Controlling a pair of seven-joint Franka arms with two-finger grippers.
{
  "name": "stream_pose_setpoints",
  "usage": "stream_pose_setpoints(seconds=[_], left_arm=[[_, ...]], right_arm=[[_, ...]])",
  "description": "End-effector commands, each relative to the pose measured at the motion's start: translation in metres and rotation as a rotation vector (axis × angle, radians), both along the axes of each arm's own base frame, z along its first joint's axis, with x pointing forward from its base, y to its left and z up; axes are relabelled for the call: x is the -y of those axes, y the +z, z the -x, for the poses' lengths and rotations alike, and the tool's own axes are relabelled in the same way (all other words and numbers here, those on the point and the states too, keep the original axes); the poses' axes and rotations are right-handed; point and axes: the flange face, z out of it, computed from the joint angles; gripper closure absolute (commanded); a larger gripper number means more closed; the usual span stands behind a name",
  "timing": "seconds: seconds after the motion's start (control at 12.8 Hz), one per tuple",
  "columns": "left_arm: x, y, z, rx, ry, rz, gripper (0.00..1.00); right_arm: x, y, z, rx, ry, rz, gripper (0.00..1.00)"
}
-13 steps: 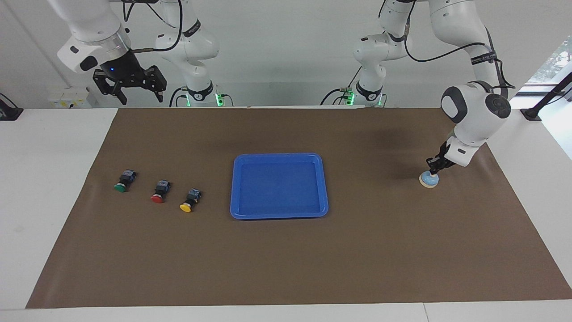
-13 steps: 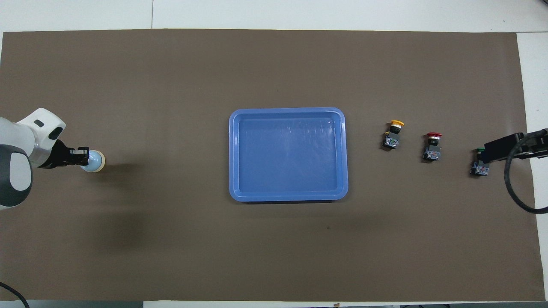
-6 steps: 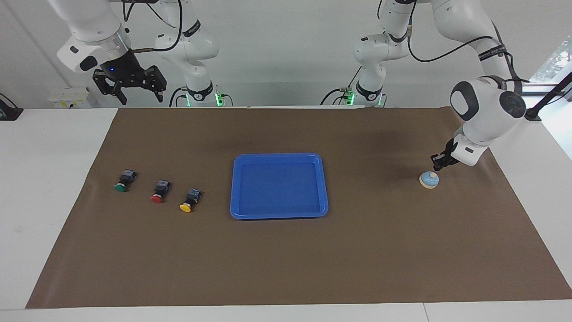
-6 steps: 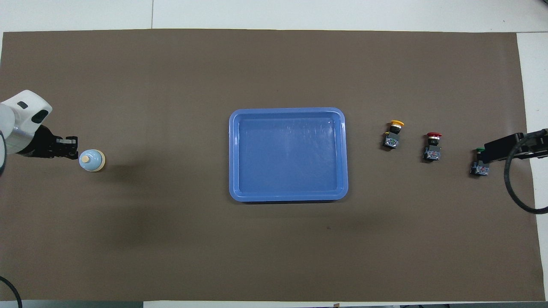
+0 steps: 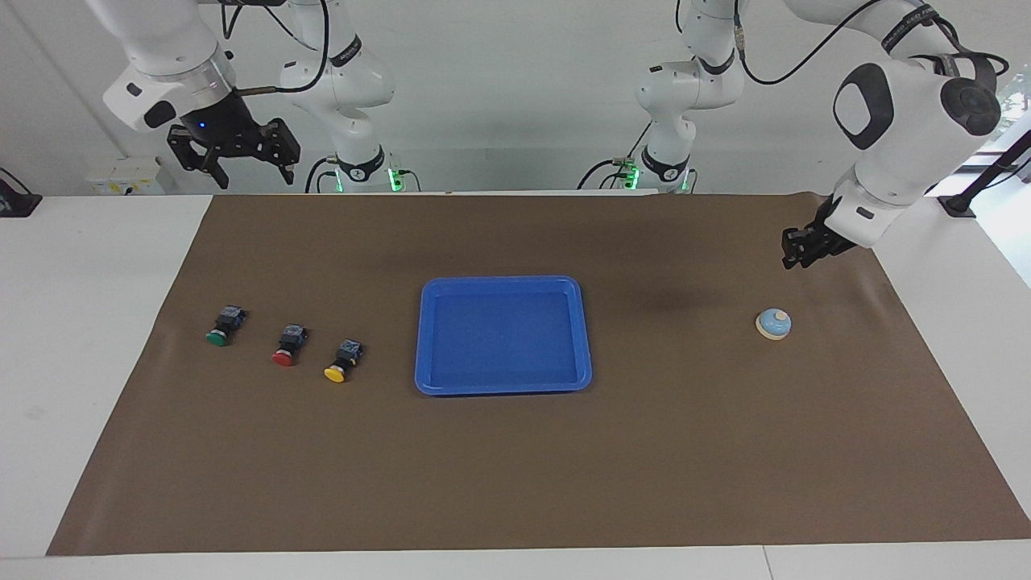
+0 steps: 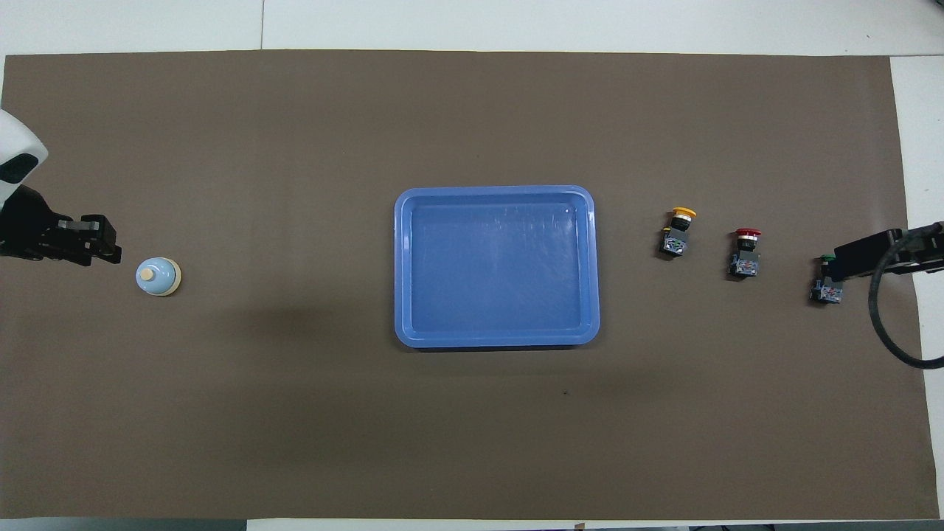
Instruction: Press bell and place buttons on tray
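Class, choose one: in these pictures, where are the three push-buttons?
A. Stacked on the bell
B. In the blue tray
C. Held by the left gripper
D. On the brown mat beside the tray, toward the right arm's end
D: the green button, red button and yellow button lie in a row on the mat, apart from the tray, which holds nothing.

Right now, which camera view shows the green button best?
The facing view: the green button lies in the open, cap and black body visible. In the overhead view the right gripper, raised over it, hides most of the cap, leaving a green sliver and the body.
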Motion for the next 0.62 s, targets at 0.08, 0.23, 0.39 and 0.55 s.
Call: stream_pose_setpoints(seconds=[0.08, 0.23, 0.39, 0.55], left_arm=[[0.0074, 0.0315, 0.0365, -0.057, -0.001, -0.003, 0.00], [0.0082, 0.0304, 0.0362, -0.055, -0.003, -0.003, 0.00], [0.0074, 0.0310, 0.0358, -0.048, -0.001, -0.003, 0.00], [0.0073, 0.0296, 0.0275, -0.032, -0.001, -0.004, 0.00]], right_arm=[[0.0023, 0.0011, 0.0056, -0.007, 0.013, -0.017, 0.00], [0.0023, 0.0011, 0.0056, -0.007, 0.012, -0.017, 0.00], [0.0021, 0.0011, 0.0056, -0.007, 0.013, -0.019, 0.00], [0.0091, 0.0006, 0.0048, -0.006, -0.005, -0.006, 0.00]])
